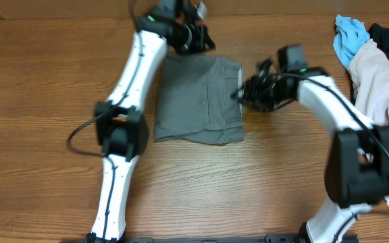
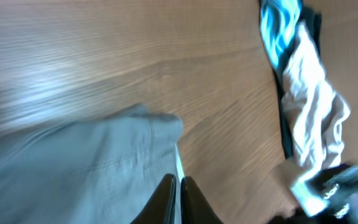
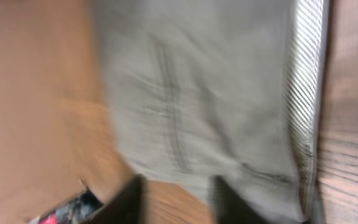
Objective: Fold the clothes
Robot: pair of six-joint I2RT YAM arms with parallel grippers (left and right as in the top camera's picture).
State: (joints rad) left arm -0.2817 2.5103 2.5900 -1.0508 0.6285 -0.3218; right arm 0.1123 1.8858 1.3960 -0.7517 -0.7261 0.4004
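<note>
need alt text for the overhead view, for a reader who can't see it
Gray shorts lie folded into a rectangle in the middle of a wooden table. The left claw is just above the middle of their top edge and the right claw at their right edge. A whitish-pink garment and a light-blue cloth are heaped at the table's right side.

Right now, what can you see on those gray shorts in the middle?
The gray shorts look like soft cotton. They are folded into a tidy rectangle and lie flat on the wooden table. A slit pocket line runs down the middle, and a pale striped waistband lining peeks out along one edge. The left gripper, shut, sits at the far edge. The right gripper, open, is beside the waistband edge. Whether either touches the cloth is unclear.
</note>
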